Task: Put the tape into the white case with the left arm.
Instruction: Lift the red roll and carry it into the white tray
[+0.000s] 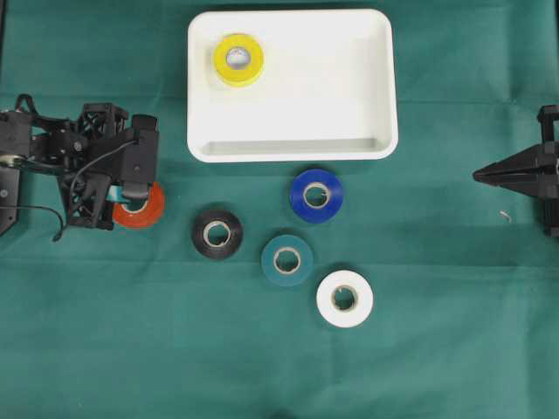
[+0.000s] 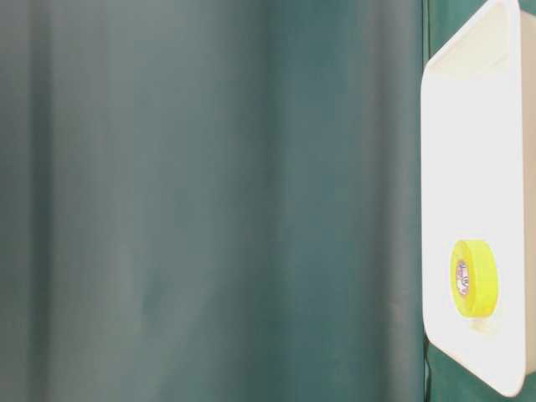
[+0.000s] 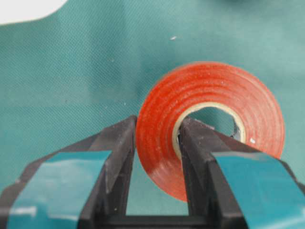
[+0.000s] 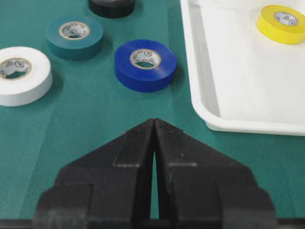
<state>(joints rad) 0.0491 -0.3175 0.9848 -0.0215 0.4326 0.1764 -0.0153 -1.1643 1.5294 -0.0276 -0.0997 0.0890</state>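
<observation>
Seen from above, a green cloth covers the surface. At far left, the left arm, black with a trailing cable, reaches in; its left claw pinches the orange tape. In the left wrist view one finger presses the roll's outer face and the other sits inside its core, so the wall of the roll is clamped between them. Both fingers carry teal bands. The arm covers the left part of the roll from above, and the wrist view does not show whether the roll touches the cloth.

Moving right, four loose rolls lie flat and apart from one another: the black tape, the teal tape, the blue tape and the white tape. Print rings the inner cores of the blue, teal and white rolls in the right wrist view, but it is too small to read.

Above them sits the white case, with the yellow tape lying flat in its upper left corner. The table-level view shows red marks on the yellow roll's core, unreadable, and cuts off most of the case.

At far right, the all-black right claw is pressed together, holding nothing, partly cut off by the edge.
</observation>
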